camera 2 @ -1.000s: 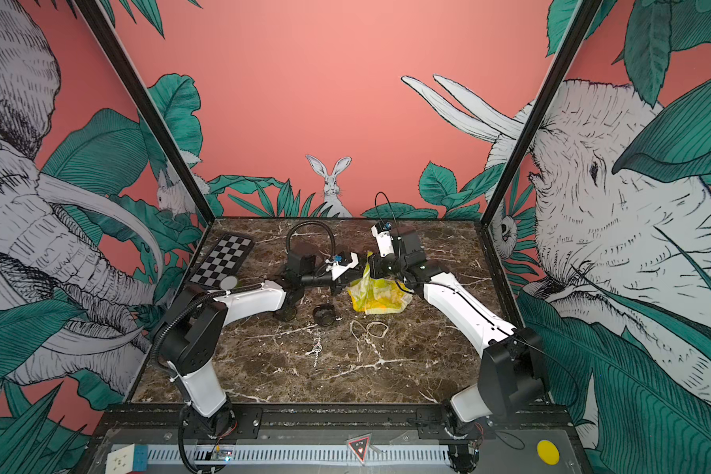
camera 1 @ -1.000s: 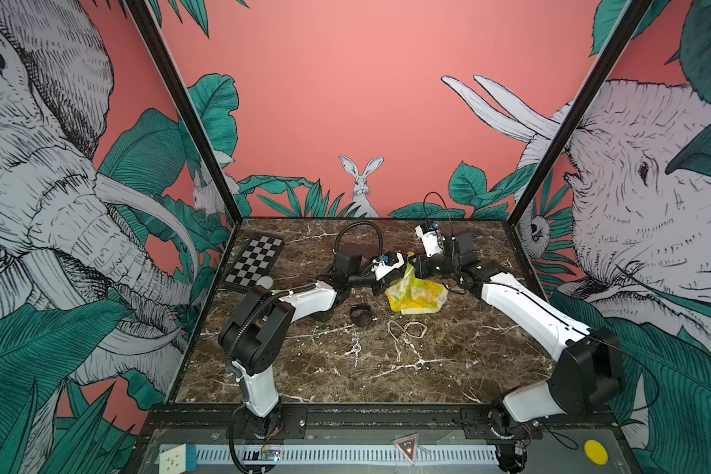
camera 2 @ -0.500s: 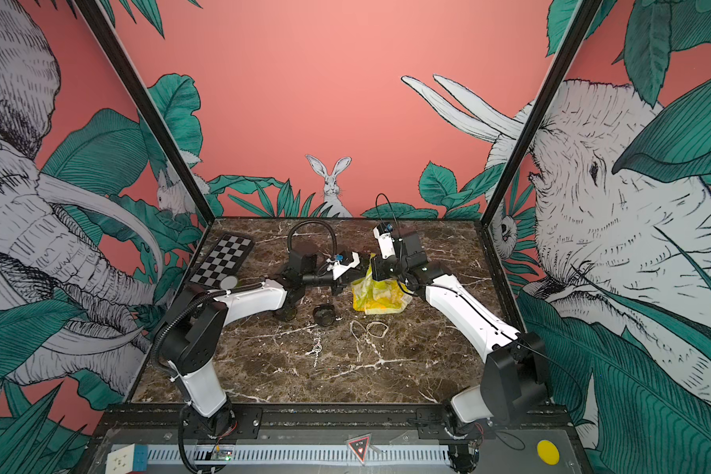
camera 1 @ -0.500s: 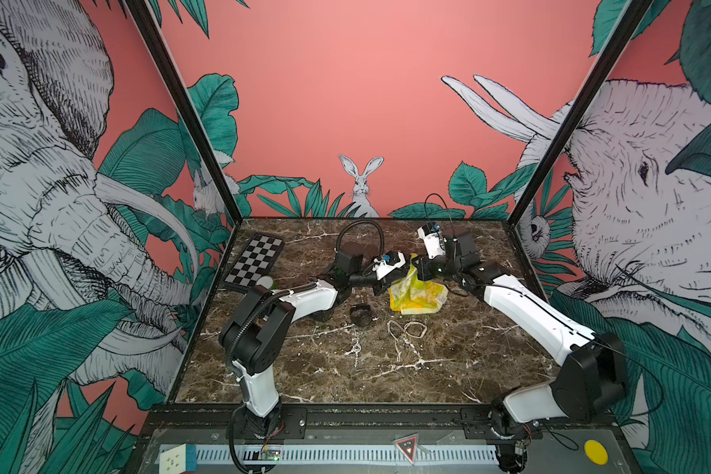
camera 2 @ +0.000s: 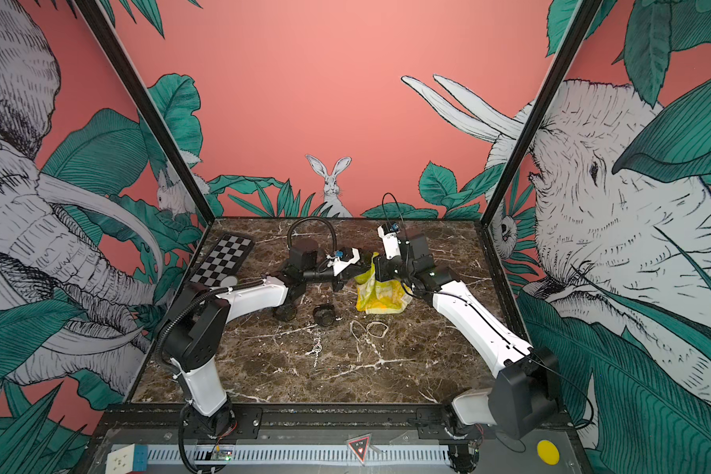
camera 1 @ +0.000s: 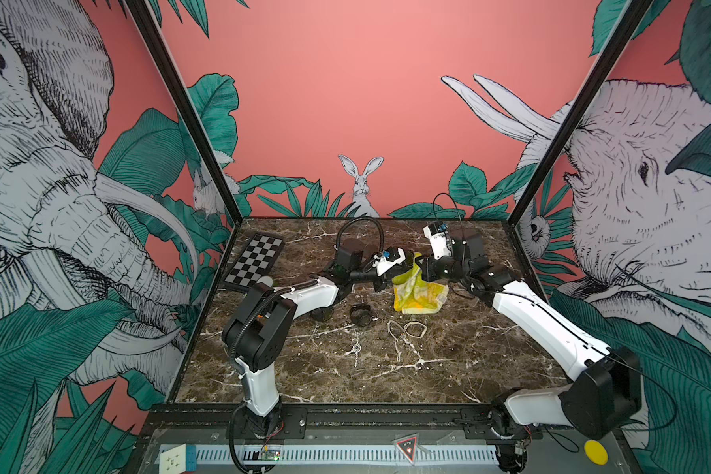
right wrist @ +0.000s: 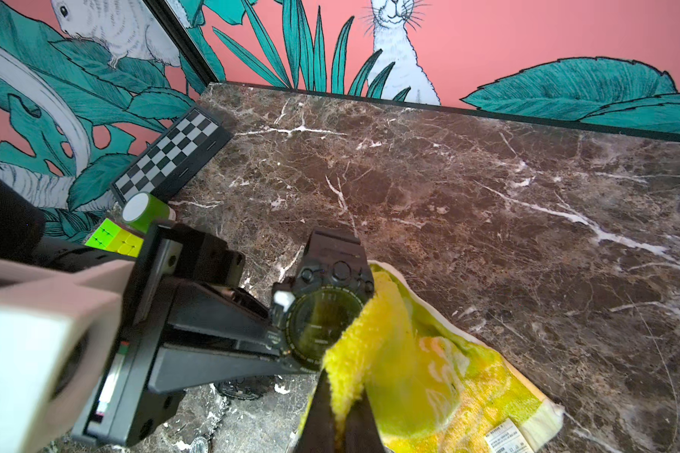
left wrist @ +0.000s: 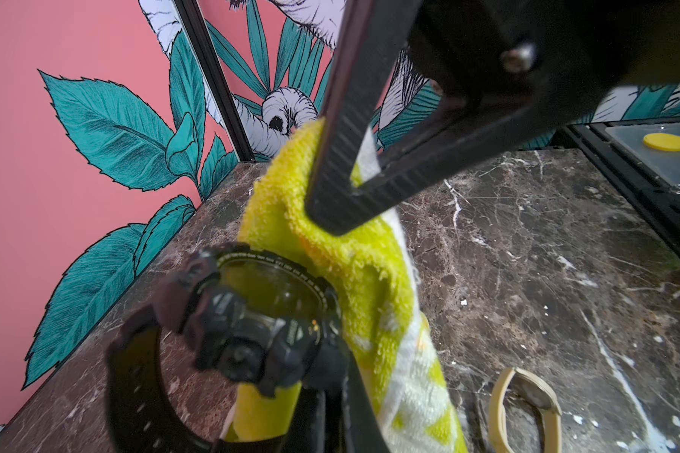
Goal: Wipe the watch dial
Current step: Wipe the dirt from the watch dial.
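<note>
From where I stand, a coral-pink back wall (camera 1: 345,82) fills the upper middle of both top views, with a white rabbit (camera 1: 361,180) painted at its foot among teal leaves (camera 1: 288,197). The side walls (camera 1: 132,172) carry big pen-drawn beasts: one long-tusked elephant (camera 1: 38,164) at the left of the frame, a second elephant (camera 1: 641,184) at the right. Two black corner posts (camera 1: 181,111) slant from the upper edge down to the far corners of the bench (camera 1: 386,369), dark brown marble veined in white. A black rail (camera 1: 366,414) runs along its near edge, lower middle. The light is soft and even.
</note>
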